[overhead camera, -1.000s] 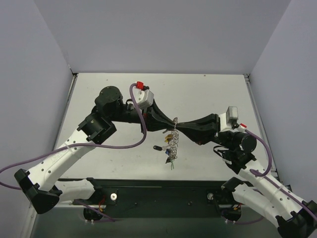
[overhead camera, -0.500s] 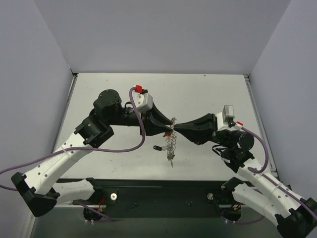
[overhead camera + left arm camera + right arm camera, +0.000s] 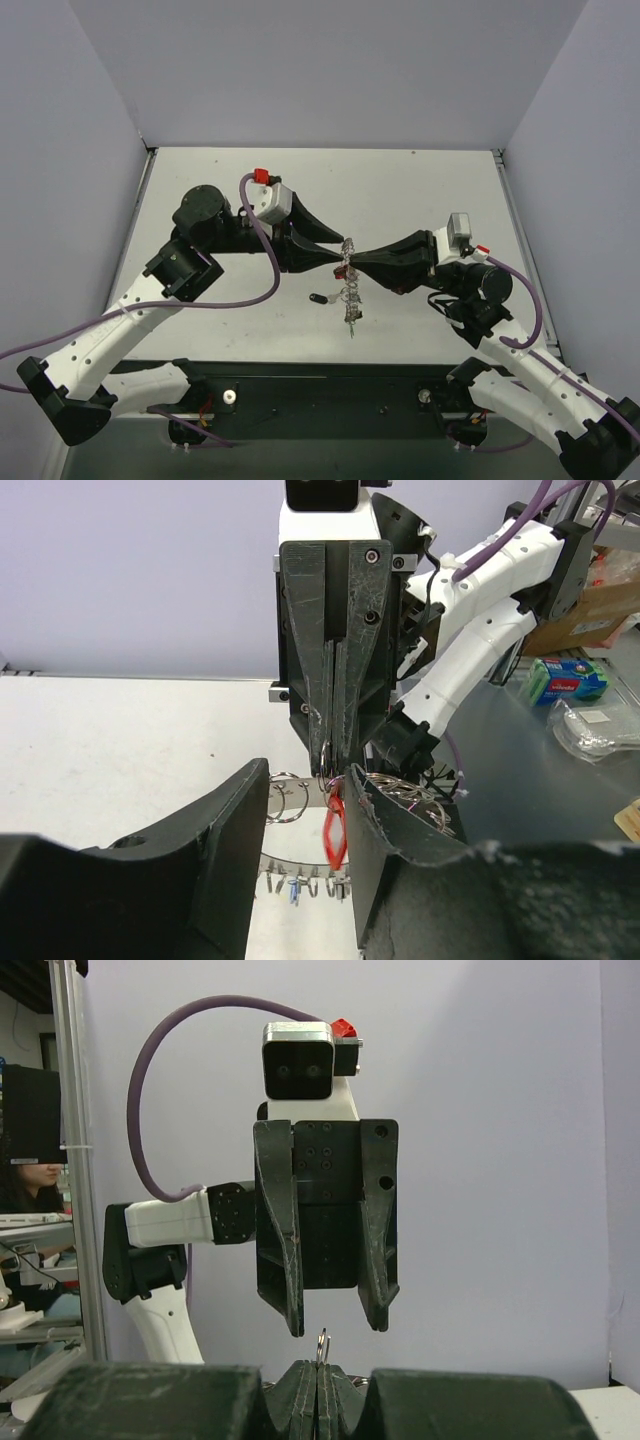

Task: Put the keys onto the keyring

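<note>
Many keys [image 3: 345, 295] already dangle from the keyring [image 3: 349, 246], which hangs above the desk [image 3: 420, 190]. 1 dark-headed key [image 3: 320, 297] lies loose on the desk just left of the keyring, so the threading looks unfinished. The right hand [image 3: 357, 264] reaches in level from the keyring's right, fingers pressed together on its wire. The left hand [image 3: 335, 1325] faces it from the keyring's left, fingers apart astride the wire, with nothing visible in its grip.

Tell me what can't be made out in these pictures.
Top view: the keyring is too small to count what hangs on it.
Right wrist view: the shut right gripper hides all but one small loop of it.
Left wrist view: the open left gripper hides its sides.
</note>
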Controlling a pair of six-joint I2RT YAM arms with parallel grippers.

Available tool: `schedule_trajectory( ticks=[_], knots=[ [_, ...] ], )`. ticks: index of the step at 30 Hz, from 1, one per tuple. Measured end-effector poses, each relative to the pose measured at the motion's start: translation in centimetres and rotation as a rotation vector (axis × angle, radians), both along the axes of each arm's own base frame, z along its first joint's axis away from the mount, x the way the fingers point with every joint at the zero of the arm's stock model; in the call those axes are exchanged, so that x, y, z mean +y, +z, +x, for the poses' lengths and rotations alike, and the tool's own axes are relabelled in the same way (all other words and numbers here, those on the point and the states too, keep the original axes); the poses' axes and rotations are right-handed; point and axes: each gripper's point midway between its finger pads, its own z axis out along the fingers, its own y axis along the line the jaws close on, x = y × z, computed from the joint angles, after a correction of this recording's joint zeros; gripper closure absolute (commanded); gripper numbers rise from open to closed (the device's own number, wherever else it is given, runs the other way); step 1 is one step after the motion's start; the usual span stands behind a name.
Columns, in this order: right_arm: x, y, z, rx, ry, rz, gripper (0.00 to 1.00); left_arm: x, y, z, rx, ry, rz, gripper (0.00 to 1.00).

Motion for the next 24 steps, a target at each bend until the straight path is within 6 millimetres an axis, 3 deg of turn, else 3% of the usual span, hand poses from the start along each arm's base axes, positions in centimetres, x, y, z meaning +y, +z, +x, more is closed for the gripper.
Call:
schedule_trajectory(
  ticks=[4, 20, 24],
  knots=[
    [0.0, 0.0, 0.0, 0.0, 0.0, 0.0, 1.0, 0.0, 0.3, -0.1, 0.001, -0.005, -0.011, 0.64],
    [0.0, 0.0, 0.0, -0.001, 0.0, 0.001, 1.0, -0.7, -0.7, -0.1, 0.036, -0.049, 0.012, 0.68],
    [0.0, 0.0, 0.0, -0.001, 0.0, 0.001, 1.0, -0.9, -0.9, 0.0, 0.041, -0.054, 0.016, 0.8]
  ],
)
